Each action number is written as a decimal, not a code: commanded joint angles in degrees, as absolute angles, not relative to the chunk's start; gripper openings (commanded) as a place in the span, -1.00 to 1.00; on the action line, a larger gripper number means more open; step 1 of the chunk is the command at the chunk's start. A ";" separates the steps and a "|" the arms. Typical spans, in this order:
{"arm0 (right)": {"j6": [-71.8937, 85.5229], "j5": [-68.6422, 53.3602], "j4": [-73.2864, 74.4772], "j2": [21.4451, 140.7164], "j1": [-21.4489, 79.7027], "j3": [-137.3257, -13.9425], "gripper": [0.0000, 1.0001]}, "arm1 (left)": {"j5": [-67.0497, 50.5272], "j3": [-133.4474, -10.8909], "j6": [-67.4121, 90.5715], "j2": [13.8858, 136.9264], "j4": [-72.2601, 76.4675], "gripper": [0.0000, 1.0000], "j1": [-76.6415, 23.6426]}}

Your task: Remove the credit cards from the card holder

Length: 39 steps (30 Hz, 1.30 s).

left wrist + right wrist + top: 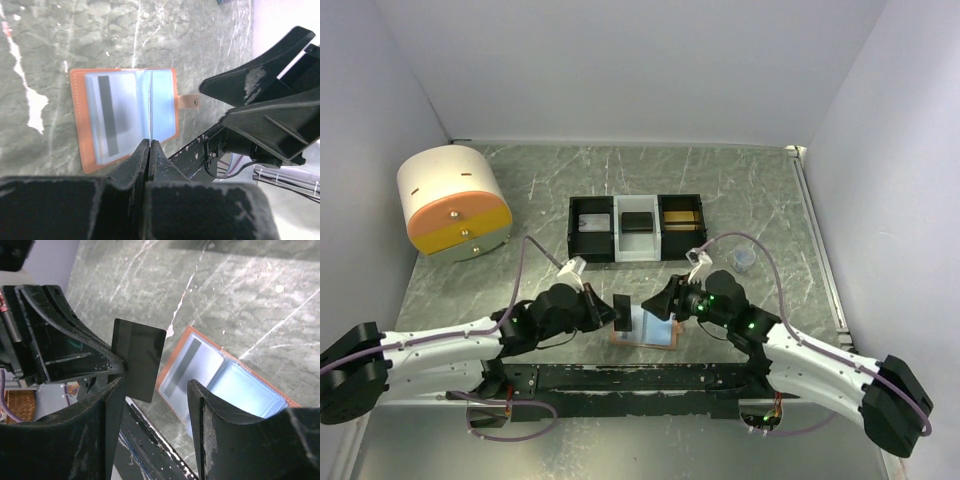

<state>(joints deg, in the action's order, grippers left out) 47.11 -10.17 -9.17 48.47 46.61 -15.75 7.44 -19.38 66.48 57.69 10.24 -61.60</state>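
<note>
Near the middle of the worktop (pixel 740 180), on the near side of the tray (pixel 575 230), finding the holder (pixel 643 335) lying open and flat between both arms, blue lining up. Pinching a dark card (pixel 139 360) in the left gripper (pixel 150 146), jaws fully together on its left long edge, holding it upright and clear of the pockets, well above the holder's left half. Hovering the right gripper (pixel 155 384) beside it over the holder, jaws wide apart and gripping nothing. Seeing a striped card (pixel 112 117) sitting in one pocket, one long edge showing toward the fold; not telling about more cards in the other pocket.

Judging the cards to be light, thin, stiff and slick: taking hold across both flat faces close to the exposed edge, squeezing firmly enough against slipping, pulling straight along the pocket rather than twisting. Judging the holder to be light and floppy, probably sliding or lifting along with a snug card; pinning its orange border or the free half against the worktop while drawing the card out. Expecting little to grab on the striped card, lying flush with the lining, so likely needing a fingertip nudging its edge up first.
</note>
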 commanded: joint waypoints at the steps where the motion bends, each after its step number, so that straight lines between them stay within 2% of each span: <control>1: 43.10 -7.79 -15.00 42.43 46.64 -11.42 0.08 | 12.22 -17.56 66.31 52.25 4.61 -0.86 -61.61; 4: 40.85 -7.88 -17.76 38.33 46.58 -8.33 0.12 | 13.98 -16.51 66.22 48.67 2.38 -0.87 -61.61; 7: 40.65 -4.74 -12.49 35.83 46.56 -9.32 0.13 | 15.10 -14.54 65.93 44.71 1.68 -0.86 -61.64; 12: 40.99 -3.68 -8.81 38.08 45.05 -12.24 0.20 | 15.23 -11.33 63.18 36.42 2.95 -0.87 -61.61; 18: 48.11 -30.29 -33.17 46.90 33.58 -7.83 0.21 | 14.81 -7.95 61.04 27.42 3.51 -0.87 -61.64; 22: 50.49 -37.00 -42.56 53.91 32.76 -8.91 0.13 | 14.41 -6.42 60.48 23.97 5.08 -0.87 -61.61; 27: 52.53 -38.96 -48.82 55.96 33.04 -9.48 0.12 | 11.80 -7.08 58.63 25.74 7.98 -0.87 -61.61; 33: 52.86 -37.90 -48.32 54.50 33.39 -8.37 0.15 | 4.38 -9.05 54.00 34.42 17.01 -0.87 -60.62; 36: 52.11 -37.15 -45.58 52.51 33.40 -7.91 0.15 | -3.76 -7.79 54.28 38.91 24.11 -0.87 -55.17; 39: 51.64 -36.36 -43.46 50.25 33.32 -7.60 0.16 | -13.53 -2.82 58.60 42.18 37.85 -0.87 -46.66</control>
